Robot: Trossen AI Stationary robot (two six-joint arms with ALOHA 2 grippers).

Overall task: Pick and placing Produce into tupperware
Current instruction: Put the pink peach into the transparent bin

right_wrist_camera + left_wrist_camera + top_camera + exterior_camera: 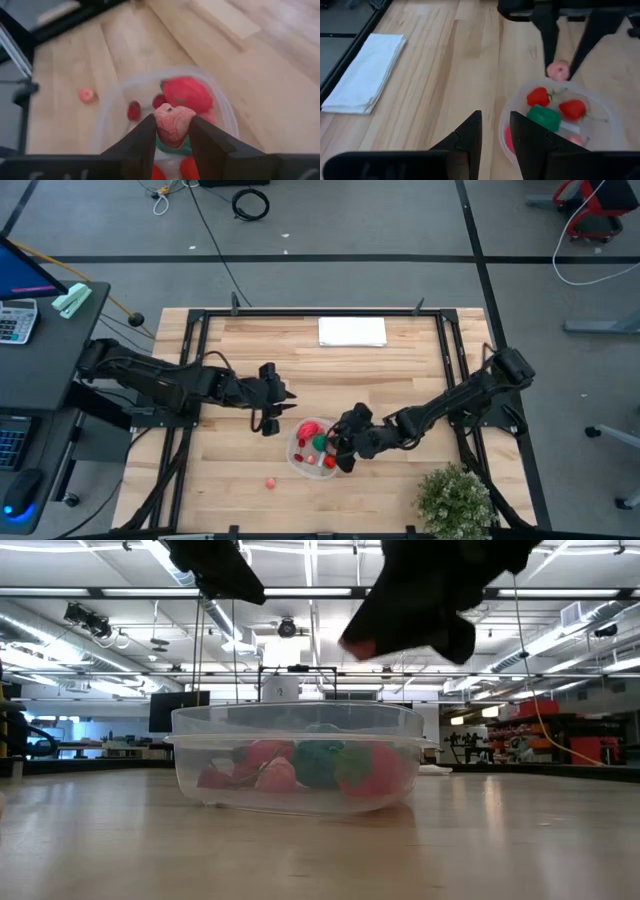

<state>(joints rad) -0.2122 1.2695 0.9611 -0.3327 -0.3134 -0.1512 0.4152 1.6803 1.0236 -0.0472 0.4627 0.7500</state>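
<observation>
pale wood planks make up the table point(250, 460) i am working over, the biggest thing in my high view, with a bushy green plant point(455, 500) at its near right corner and a flat folded white cloth point(352, 331) at the far edge. next in size, my two dark arms reach in from either side. the left gripper point(283, 408) hangs just beside the tupperware point(300, 455), off its far left rim, its fingers point(470, 135) drawn narrow with only a slim gap and nothing between them. the right gripper point(172, 131) sits over the tupperware's right side, and in the right wrist view i see its fingers clamped on a pinkish piece of produce point(173, 125) held above the container. the tupperware itself stands upright on the wood a little in front of the table's middle, clear-walled, and the low view shows red and green pieces point(320, 766) heaped inside it. smallest of all, one pink piece point(270, 482) lies alone on the bare wood just beside the container, on its near left side, not touching it.
</observation>
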